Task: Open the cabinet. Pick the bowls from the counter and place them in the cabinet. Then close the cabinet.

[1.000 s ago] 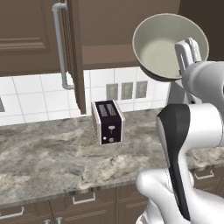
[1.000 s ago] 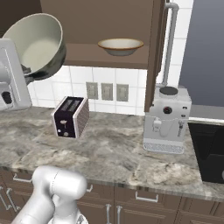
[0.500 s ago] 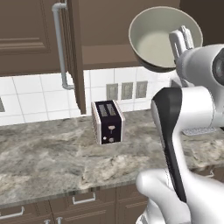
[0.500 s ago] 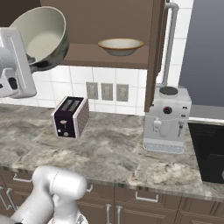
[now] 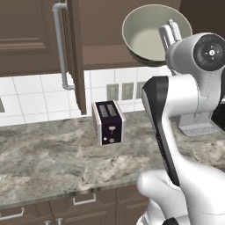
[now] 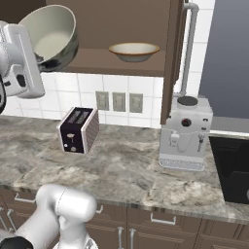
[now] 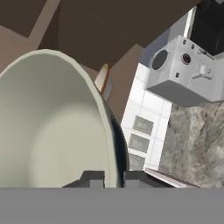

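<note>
deep bowl (image 5: 151, 33) moved up toward cabinet (image 6: 121, 29) shelf | claw (image 7: 114, 178) clamped on bowl rim, tilted

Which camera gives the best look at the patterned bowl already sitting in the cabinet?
The right base view: the shallow cream bowl sits whole on the cabinet shelf. In the hand view it is a thin edge-on sliver behind the held bowl. The left base view has the held bowl and arm in front.

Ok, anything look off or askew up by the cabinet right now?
Nothing damaged or spilled. The deep bowl is tipped on its side in the gripper, pinched by its rim at the cabinet shelf; the patterned bowl sits upright there.
</note>
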Controlling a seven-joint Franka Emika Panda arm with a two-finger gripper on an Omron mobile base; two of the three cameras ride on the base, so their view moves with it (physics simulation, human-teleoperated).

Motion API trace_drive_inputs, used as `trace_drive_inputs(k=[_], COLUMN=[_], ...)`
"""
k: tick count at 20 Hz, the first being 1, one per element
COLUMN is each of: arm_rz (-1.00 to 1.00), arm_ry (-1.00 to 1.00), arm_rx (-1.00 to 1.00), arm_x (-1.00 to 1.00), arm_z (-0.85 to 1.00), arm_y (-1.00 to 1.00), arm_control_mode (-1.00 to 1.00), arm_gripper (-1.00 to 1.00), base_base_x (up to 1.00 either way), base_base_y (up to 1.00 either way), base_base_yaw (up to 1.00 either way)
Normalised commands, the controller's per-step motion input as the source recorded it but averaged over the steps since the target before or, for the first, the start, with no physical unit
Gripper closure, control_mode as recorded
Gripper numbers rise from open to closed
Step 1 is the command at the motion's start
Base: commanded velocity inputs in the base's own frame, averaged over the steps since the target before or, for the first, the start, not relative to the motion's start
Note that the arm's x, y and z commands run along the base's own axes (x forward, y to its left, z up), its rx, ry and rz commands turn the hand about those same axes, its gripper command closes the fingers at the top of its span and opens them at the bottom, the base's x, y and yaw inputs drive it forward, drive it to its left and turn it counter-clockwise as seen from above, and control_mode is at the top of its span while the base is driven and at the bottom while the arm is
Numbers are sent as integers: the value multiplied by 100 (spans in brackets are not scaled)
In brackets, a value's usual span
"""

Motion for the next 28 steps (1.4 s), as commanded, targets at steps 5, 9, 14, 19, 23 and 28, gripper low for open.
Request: trace_drive_inputs(k=[5,9,14,19,23,28], arm_rz=[0,0,4,6,7,6], arm_ry=[0,0,0,0,0,0], arm_rx=[0,0,0,0,0,0], arm_x=[28,24,19,28,35,39], arm_z=[0,1,0,0,0,0], arm_y=[0,0,10,21,25,16], arm_control_mode=[-100,-100,-100,-100,-100,-100], arm_gripper=[100,100,100,100,100,100], base_base_x=[0,0,0,0,0,0], base_base_y=[0,0,0,0,0,0], base_base_yaw=[0,0,0,0,0,0])
